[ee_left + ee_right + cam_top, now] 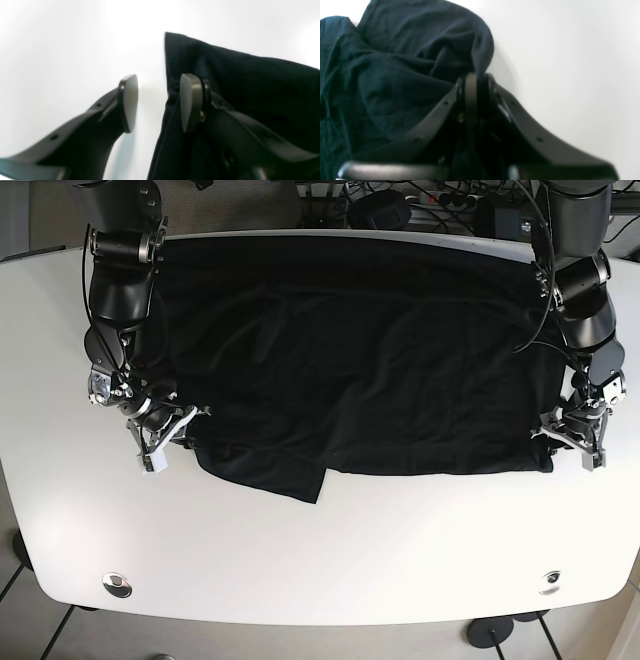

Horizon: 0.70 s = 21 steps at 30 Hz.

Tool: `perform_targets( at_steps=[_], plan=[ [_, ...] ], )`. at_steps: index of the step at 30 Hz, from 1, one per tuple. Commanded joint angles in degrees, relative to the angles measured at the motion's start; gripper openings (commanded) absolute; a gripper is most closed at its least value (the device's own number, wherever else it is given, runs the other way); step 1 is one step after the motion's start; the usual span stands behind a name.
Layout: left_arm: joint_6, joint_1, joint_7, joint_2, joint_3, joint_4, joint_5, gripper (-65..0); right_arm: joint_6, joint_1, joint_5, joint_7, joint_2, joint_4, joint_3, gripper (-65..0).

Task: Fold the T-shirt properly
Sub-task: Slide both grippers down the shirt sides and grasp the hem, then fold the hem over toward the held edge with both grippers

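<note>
The black T-shirt point(350, 360) lies spread across the white table, with a loose flap point(300, 475) at its front edge. In the base view my right gripper point(168, 436) is at the shirt's left front corner. The right wrist view shows the right gripper point(473, 93) shut on a raised fold of the T-shirt point(395, 65). My left gripper point(572, 442) is at the shirt's right front corner. The left gripper point(160, 102) stands open there: one finger is over the T-shirt point(250, 82) just inside its edge, the other over bare table.
The white table point(330, 560) runs wide in front of the shirt, with two round metal fittings point(117, 584) near its front corners. Cables and dark gear point(420, 200) sit behind the far edge. Both arms' upper links rise at the back corners.
</note>
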Motion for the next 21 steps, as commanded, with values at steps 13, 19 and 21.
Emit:
perform_targets(
  at_steps=[13, 19, 21],
  plan=[
    [-9.53, -1.03, 5.22, 1.63, -4.57, 0.25, 0.16, -40.1, 0.54, 0.23, 0.46, 0.31, 0.53, 0.95, 0.25, -61.2],
    [-6.37, -0.86, 2.67, 1.63, -4.48, 0.60, 0.60, -65.0, 0.54, 0.14, 0.54, 0.40, 0.53, 0.95, 0.25, -62.9],
    [-8.39, -1.03, 2.41, 1.63, -4.48, 0.78, 0.16, -65.0, 0.54, 0.23, 2.74, 0.40, 0.53, 1.04, 0.25, -63.1]
  ],
)
